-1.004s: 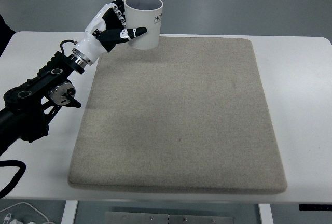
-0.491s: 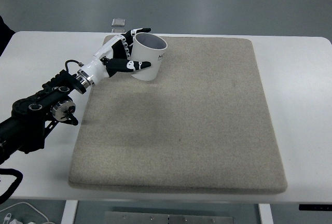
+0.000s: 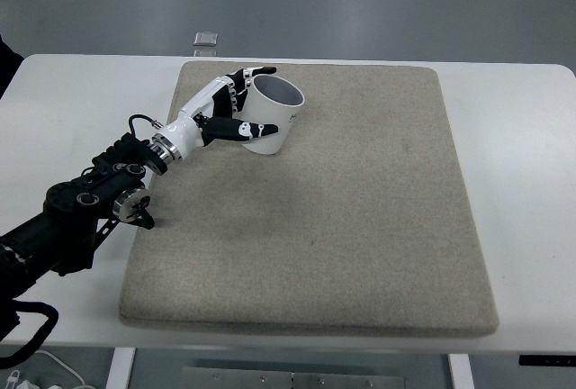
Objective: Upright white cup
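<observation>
Left robot hand point(image 3: 236, 108) is wrapped around the white cup point(image 3: 272, 117), fingers point(image 3: 255, 72) over the far side of the rim, thumb along the near wall. Cup sits low over the far-left part of the beige mat point(image 3: 360, 209), mouth tipped up and toward the right, so not upright yet. Can't tell whether its base touches the mat.

Step in hand, as I read it: set it down on its base.
- rotate the wrist until the rim is level before lowering
- land the base flat on the mat, not on an edge, or it rolls
- open the fingers only once the cup bears its own weight, then pull back left and clear of the rim

Surroundings: mat covers most of the white tabletop point(image 3: 522, 137). 1 small grey object point(image 3: 206, 40) lies on the floor beyond the far edge, well apart. Nothing in the way around the cup. Right arm not in view.
</observation>
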Controlling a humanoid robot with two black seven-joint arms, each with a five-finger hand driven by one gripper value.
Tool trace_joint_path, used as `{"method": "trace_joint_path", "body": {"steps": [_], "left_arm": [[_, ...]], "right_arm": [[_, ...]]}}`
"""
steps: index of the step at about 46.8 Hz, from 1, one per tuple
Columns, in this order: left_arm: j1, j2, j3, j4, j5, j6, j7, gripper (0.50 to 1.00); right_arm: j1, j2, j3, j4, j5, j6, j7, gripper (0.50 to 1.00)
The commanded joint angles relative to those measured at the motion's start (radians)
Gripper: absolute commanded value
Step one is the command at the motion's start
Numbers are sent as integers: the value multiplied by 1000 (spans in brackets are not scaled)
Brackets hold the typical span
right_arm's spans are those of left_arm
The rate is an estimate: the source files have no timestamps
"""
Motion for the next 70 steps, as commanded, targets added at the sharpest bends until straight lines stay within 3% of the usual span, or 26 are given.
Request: {"method": "trace_joint_path", "body": {"steps": [1, 27, 34, 36, 37, 45, 70], "left_arm": [[-1, -27, -7, 0, -2, 17, 0, 636], [-1, -51, -11, -6, -4, 92, 0, 666], [2, -51, -13, -3, -4, 95, 0, 739], [2, -51, -13, -3, -10, 95, 0, 848], [3, -51, -13, -3, -14, 95, 0, 876], [2, -51, -10, 0, -48, 95, 0, 988], [3, -50, -8, 6, -68, 95, 0, 994]], "right_arm": [[0, 0, 0, 0, 0, 0, 0, 930], [0, 0, 0, 0, 0, 0, 0, 930], [0, 0, 0, 0, 0, 1, 0, 930], [1, 0, 0, 2, 0, 1, 0, 930], [1, 0, 0, 0, 0, 1, 0, 930], [0, 0, -2, 0, 0, 1, 0, 930], [1, 0, -3, 3, -2, 4, 0, 930]]}}
